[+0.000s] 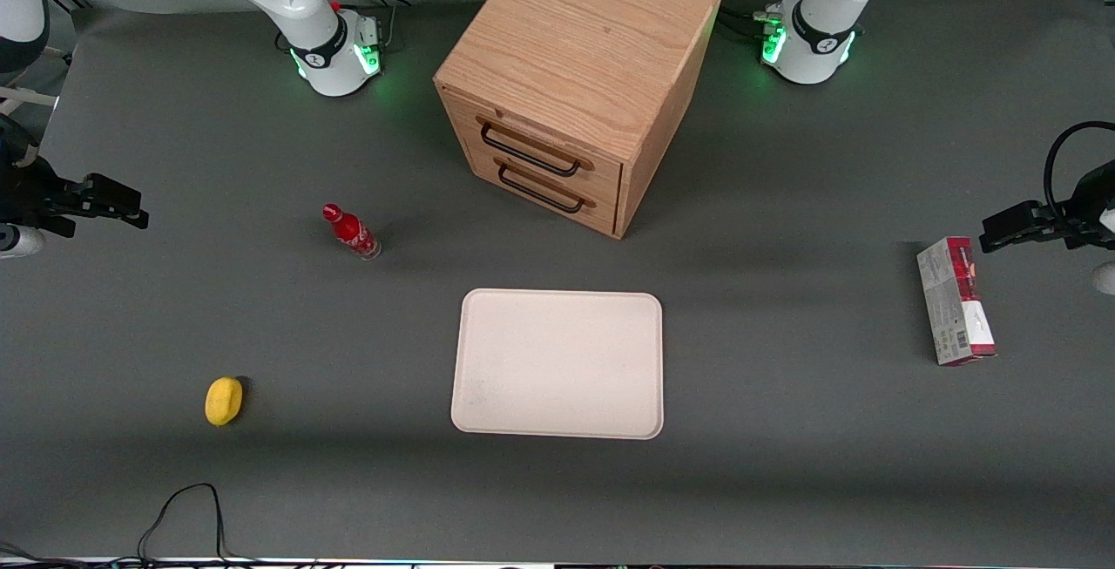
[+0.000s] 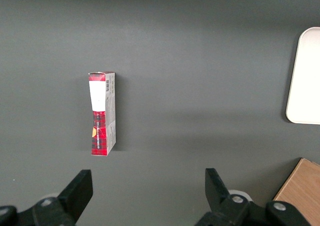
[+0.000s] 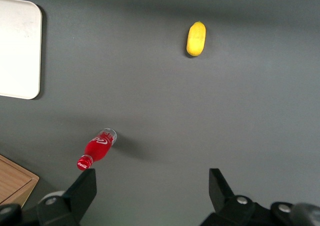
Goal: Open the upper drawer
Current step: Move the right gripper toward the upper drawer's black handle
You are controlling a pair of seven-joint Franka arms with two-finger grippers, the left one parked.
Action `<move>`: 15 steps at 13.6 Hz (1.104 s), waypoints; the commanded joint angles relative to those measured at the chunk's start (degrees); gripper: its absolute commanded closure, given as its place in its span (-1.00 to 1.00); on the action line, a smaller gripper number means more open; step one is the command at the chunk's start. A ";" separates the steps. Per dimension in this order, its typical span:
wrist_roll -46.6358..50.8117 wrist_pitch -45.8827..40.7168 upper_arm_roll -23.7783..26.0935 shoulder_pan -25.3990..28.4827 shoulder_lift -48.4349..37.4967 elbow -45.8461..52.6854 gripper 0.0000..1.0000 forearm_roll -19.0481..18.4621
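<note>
Black jaws [image 3: 150, 196] hover spread above bare table, upper drawer [image 1: 533, 146] shut.

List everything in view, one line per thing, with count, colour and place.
cabinet: one, light oak, between the arm bases.
upper drawer: one, oak with black wire handle, shut, top of the cabinet's front.
lower drawer: one, same look, shut, below it.
tray: one, cream, bare, nearer the front camera than the cabinet.
bottle: one, red, standing, toward the working arm's end.
lemon: one, yellow, nearer the camera than the bottle.
carton: one, red and grey, lying toward the parked arm's end.
claw: one, black, open, high above the table near the bottle.
</note>
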 commanded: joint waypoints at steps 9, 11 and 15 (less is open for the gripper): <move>1.19 -0.79 1.70 8.87 6.46 7.98 -1.00 0.03; 1.01 -0.79 1.79 13.01 8.32 9.58 -1.00 0.29; 0.75 -0.71 1.87 21.97 10.60 9.85 -1.00 4.68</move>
